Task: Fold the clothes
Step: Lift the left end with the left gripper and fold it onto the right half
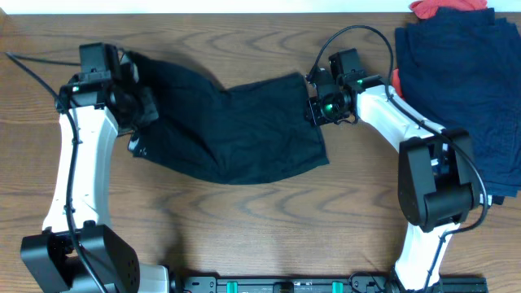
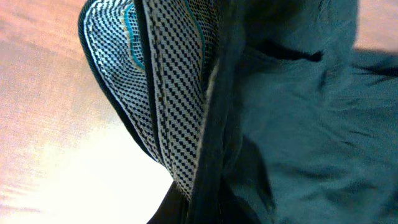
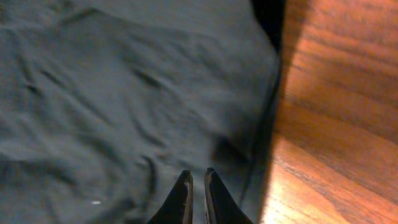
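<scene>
The black shorts (image 1: 236, 122) lie spread across the wooden table between my two grippers. My left gripper (image 1: 134, 106) is at their left end, at the waistband. The left wrist view is filled by black cloth (image 2: 298, 124) and the checked grey-white inner waistband (image 2: 174, 93), raised close to the camera; the fingers are hidden by it, and the gripper seems shut on the cloth. My right gripper (image 1: 316, 104) is at the shorts' right edge. In the right wrist view its fingers (image 3: 198, 177) are together with only a thin gap, just above the cloth (image 3: 124, 93) near its hem.
A pile of navy blue garments (image 1: 464, 73) lies at the right side of the table, with a red-orange garment (image 1: 440, 8) at its far end. Bare wood (image 3: 336, 124) shows right of the shorts' hem.
</scene>
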### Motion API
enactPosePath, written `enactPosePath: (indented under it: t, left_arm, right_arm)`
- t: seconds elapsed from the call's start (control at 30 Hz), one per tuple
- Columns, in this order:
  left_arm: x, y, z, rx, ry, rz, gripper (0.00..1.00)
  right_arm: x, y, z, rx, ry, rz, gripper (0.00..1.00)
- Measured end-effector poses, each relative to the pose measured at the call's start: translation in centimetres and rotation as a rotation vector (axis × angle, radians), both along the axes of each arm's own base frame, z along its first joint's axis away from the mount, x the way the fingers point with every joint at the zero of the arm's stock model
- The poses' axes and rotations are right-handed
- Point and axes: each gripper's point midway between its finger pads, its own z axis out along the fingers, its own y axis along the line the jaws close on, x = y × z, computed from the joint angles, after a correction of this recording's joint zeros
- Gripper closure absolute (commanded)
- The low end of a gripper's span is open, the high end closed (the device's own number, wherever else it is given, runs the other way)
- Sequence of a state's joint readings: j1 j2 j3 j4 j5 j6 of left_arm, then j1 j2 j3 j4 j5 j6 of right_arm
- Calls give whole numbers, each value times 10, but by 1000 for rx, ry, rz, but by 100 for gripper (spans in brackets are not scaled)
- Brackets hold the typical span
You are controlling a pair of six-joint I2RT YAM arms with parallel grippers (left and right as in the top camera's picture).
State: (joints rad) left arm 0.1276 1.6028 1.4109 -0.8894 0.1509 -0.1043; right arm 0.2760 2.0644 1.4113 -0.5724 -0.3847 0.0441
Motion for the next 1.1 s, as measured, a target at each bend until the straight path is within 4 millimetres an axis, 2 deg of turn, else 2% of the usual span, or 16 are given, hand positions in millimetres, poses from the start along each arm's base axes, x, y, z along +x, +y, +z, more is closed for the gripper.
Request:
enactPosePath:
  t: [0.2,0.5,0.77,0.93,1.1]
  left_arm:
    - [7,-28,8,-10,-28,-62,94]
    - [17,-72,14,-38,-75,-128,94]
    - [32,-124,31,-161,-173,-184,94]
    - [32,-154,37,-206,-197,-228,94]
    - [25,-192,42,-235,-215,-310,94]
  right_arm:
    - [-3,-4,-23,-28,44,-13,94]
    - [-1,-4,-24,-25,47,-22,95]
    - [0,-1,-25,-14,56,-31,96]
    - [1,-1,-25,-13,57,-34,96]
    - [1,-1,-25,-13,57,-34,96]
